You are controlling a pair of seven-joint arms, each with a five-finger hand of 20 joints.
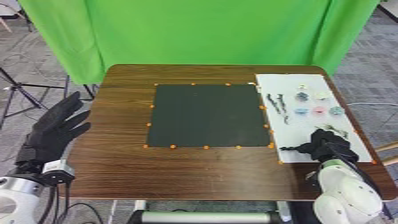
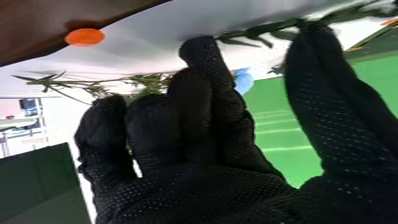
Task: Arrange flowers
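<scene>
In the head view my left hand (image 1: 60, 124) stays at the left table edge, fingers straight. My right hand (image 1: 327, 146) is low over the near end of the white board (image 1: 298, 157). A dark leafy sprig (image 1: 289, 148) pokes out beside it. In the right wrist view my right hand (image 2: 191, 185) has thumb and fingers spread apart; a green sprig (image 2: 266, 33) spans between a fingertip and the thumb tip. Another thin sprig (image 2: 147, 82) lies beyond the fingertips. Farther up the board are a pink flower (image 1: 319, 110), a blue flower (image 1: 301, 111) and dark twigs (image 1: 273, 101).
A dark green mat (image 1: 209, 115) covers the middle of the brown table (image 1: 204, 172), left of the white board. Small orange markers (image 1: 206, 147) line the mat and board edges. A green curtain (image 1: 213, 35) hangs behind the table.
</scene>
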